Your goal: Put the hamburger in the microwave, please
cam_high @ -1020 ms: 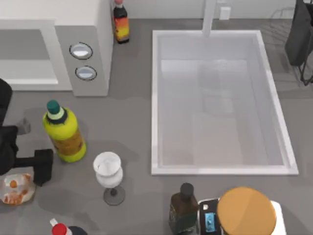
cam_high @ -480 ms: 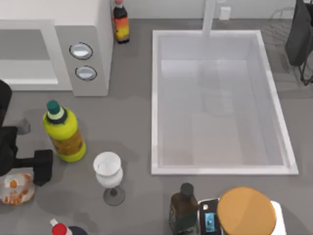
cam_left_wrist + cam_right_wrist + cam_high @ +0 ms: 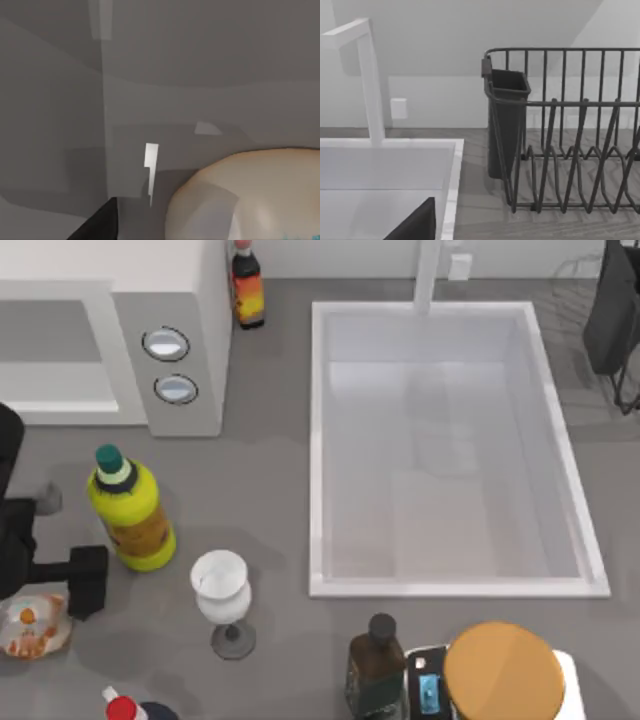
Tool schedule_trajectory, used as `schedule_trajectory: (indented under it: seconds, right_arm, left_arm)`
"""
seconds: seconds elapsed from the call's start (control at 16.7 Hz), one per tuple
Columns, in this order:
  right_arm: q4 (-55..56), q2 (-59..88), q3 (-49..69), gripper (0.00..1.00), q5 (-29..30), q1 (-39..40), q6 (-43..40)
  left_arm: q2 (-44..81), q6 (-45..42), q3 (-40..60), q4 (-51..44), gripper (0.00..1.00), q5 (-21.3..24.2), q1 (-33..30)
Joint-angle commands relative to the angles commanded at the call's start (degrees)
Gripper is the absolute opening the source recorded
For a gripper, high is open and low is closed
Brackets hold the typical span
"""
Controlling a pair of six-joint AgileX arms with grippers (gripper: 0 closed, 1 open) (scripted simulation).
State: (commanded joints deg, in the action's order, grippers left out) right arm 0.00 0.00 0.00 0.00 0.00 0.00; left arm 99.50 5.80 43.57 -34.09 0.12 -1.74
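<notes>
Hamburger at table's left edge, left tool over it (grip state unclear), no legible labels.

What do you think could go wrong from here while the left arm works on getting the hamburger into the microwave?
1. The hamburger lies at the table's left edge beside the left gripper; a poor grip might nudge it off.
2. The yellow bottle stands between hamburger and microwave, so a low carry might topple it.
3. The wine glass nearby looks tippy.

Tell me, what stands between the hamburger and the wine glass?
Seen from above, the left gripper's dark finger stands right beside the hamburger; beyond it, bare grey table reaches the wine glass.
</notes>
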Motion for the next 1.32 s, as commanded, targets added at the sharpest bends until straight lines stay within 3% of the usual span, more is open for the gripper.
schedule_trajectory:
  seconds: [0.12,0.18,0.6,0.9,1.32]
  right_arm:
    - [0.0,0.0,0.0,1.0,0.0,0.0,0.0]
    - [0.0,0.0,0.0,1.0,0.0,0.0,0.0]
    - [0.0,0.0,0.0,1.0,0.0,0.0,0.0]
    - [0.0,0.0,0.0,1.0,0.0,0.0,0.0]
    - [0.0,0.0,0.0,1.0,0.0,0.0,0.0]
  left_arm:
    - [0.0,0.0,0.0,0.0,0.02,0.0,0.0]
    - [0.0,0.0,0.0,0.0,0.0,0.0,0.0]
    - [0.0,0.0,0.0,0.0,0.0,0.0,0.0]
    - [-5.46,0.11,4.31,-7.75,0.0,-0.42,-0.04]
    - [-12.8,0.47,15.93,-26.94,0.0,-0.37,-0.28]
